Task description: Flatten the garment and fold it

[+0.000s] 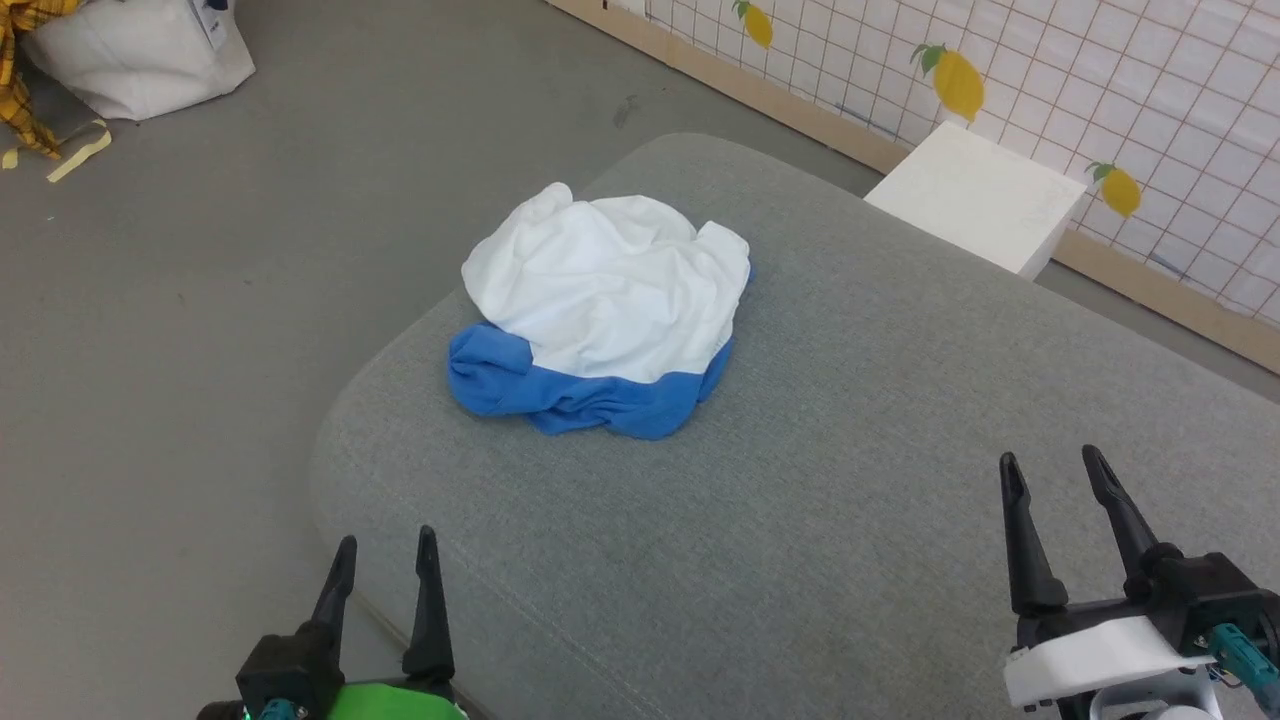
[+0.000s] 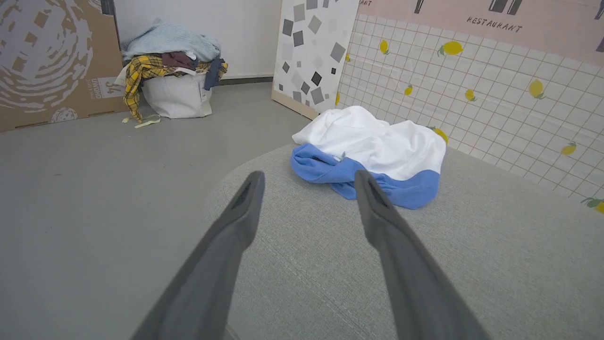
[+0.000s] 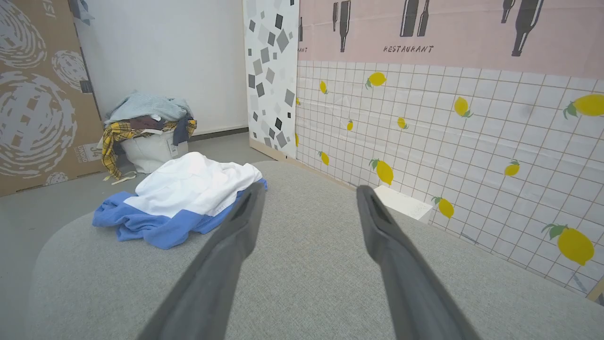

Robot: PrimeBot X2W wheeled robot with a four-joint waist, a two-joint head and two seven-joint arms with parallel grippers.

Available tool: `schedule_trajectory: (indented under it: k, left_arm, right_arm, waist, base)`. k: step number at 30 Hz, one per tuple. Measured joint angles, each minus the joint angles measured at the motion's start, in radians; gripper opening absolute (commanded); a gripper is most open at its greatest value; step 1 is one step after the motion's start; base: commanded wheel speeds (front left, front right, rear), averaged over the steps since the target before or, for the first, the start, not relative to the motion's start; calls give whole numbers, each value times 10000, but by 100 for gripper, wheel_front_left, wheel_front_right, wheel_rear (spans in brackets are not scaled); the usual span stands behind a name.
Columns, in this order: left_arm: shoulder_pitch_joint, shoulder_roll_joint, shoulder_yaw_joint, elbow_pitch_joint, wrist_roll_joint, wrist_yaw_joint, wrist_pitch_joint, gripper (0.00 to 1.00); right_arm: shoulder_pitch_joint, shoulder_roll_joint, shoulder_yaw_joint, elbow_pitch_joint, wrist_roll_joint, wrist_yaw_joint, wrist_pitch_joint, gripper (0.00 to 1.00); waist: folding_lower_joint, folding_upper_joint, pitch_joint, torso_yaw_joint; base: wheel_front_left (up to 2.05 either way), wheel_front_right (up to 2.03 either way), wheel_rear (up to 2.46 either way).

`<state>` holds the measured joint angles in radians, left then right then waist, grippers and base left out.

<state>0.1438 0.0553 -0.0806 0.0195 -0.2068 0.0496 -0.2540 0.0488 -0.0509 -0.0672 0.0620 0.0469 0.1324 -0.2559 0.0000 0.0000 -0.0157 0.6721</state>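
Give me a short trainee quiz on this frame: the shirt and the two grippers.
1. Fill in: the garment lies on the grey cushion with its ___ part nearest the robot.
2. True or false: the garment is spread flat.
3. Choose one: the left gripper and right gripper are
A. both open, holding nothing
B. both shut on cloth
C. left open, right shut

Key: 1 blue; 2 false, it is a crumpled heap; 3 A.
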Motion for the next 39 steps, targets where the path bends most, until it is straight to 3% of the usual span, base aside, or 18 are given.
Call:
schedule_trajectory:
  k: [6,11,17,26,33,39]
  left_arm:
    - [-577,82,-52,-522,-301,-334,-8,100]
    - [-2662,698,-301,-1561,-188,-844,1166,100]
    - [-5324,1367,-257,-1546,-420,-1289,2502,100]
    - [-8705,2150,-326,518,-1379,-1643,4125,100]
    - [-9534,2840,-389,2171,-1559,-1718,4807,100]
    - [-9710,3279,-1271,3068,-1630,-1732,5940,100]
  right_arm:
    - [-6,2,-56,-82,-44,0,-2,100]
    - [-84,4,-111,-268,-393,0,2,100]
    - [-450,6,-125,-988,-978,0,334,100]
    - [-1102,-161,73,-2207,-1461,0,997,100]
    - [-1262,-734,-253,-3009,-1413,0,1342,100]
    - [-1333,-999,-324,-3348,-1210,0,1461,100]
  waist:
    - [0,0,223,-43]
    - [0,0,655,-101]
    - [0,0,1445,-291]
    - [1,0,3034,-862]
    - [2,0,4222,-1525]
    - [2,0,5174,-2079]
  base:
    - [0,0,0]
    - [0,0,0]
    - [0,0,0]
    - [0,0,0]
    - [0,0,0]
    - [0,0,0]
